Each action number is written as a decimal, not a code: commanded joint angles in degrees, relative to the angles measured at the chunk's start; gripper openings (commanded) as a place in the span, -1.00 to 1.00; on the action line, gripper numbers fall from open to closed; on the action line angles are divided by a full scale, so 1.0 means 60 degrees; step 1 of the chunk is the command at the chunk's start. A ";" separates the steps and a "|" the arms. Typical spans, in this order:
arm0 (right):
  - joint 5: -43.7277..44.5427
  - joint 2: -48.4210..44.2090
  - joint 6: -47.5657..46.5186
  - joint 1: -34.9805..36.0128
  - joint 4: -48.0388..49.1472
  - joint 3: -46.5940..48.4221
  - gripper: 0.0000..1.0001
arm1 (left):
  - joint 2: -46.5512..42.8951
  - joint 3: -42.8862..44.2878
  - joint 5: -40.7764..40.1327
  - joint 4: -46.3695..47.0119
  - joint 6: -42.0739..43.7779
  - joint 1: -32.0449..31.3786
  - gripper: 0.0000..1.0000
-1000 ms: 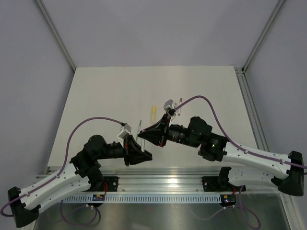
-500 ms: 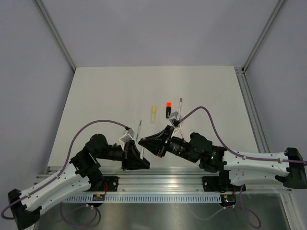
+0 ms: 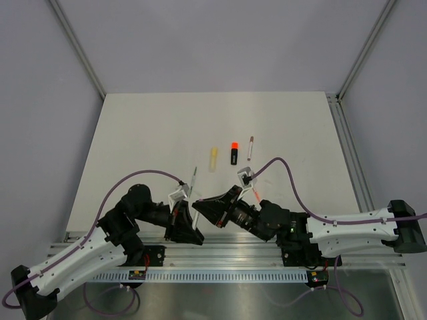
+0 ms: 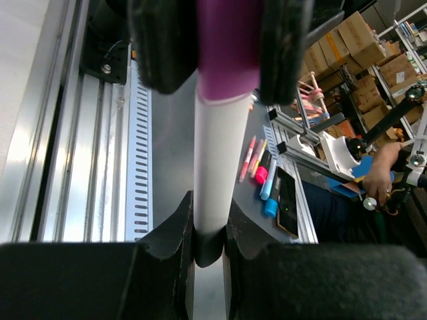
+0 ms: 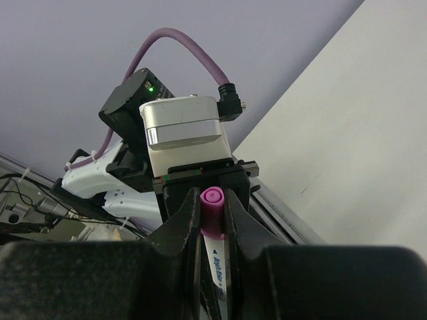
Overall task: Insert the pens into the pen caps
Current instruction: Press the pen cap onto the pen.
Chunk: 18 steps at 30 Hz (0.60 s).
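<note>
The white pen [image 4: 215,167] is being held clear of the table [image 3: 147,147], above its near edge, and is spanning the two end effectors. The purple cap [image 4: 227,47] is sitting over one end of the barrel with its rim overlapping the white body. The pair is therefore judged to be in the seating stage of insertion, though full seating cannot be confirmed. The left gripper [image 4: 208,230] is clamping the opposite end of the pen, anchoring the barrel against axial push. The right gripper [image 5: 212,210] is clenching the purple cap, with its fingers flanking the cap on both sides and aligning it with the barrel. The grippers are facing each other and overlapping, because opposed grips allow force along the pen without support from the table. Further out, the pale yellow highlighter [image 3: 213,159], the black highlighter [image 3: 234,154] and a thin pen [image 3: 251,147] are lying side by side, apart from one another, at mid-table. A grey pen [image 3: 194,177] is lying just beyond the left gripper, and an orange-red pen [image 3: 256,195] is lying beside the right wrist. Whether these are capped cannot be told.
</note>
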 commanded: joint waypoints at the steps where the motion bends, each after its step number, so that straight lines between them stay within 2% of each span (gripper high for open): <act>1: -0.3785 0.1395 0.0926 0.1811 -0.5143 -0.0745 -1.00 | 0.0178 0.1989 -0.3198 0.3654 -0.0504 0.1069 -1.00; 6: -0.3022 0.0444 0.0780 0.1840 -0.6039 -0.0671 -1.00 | 0.0061 0.2458 -0.2583 0.3477 -0.0914 0.1742 -1.00; 10: -0.2174 0.0121 -0.0067 0.1841 -0.6669 -0.0262 -1.00 | 0.0251 0.2239 -0.1896 0.4911 -0.2201 0.2109 -1.00; 15: -0.1849 0.0456 -0.1153 0.1753 -0.6451 0.0484 -1.00 | 0.0646 0.2224 -0.1674 0.6027 -0.3097 0.2182 -1.00; 18: -0.2141 0.1173 -0.1418 0.1650 -0.5531 0.0779 -1.00 | 0.0720 0.2224 -0.1748 0.6261 -0.3200 0.2182 -1.00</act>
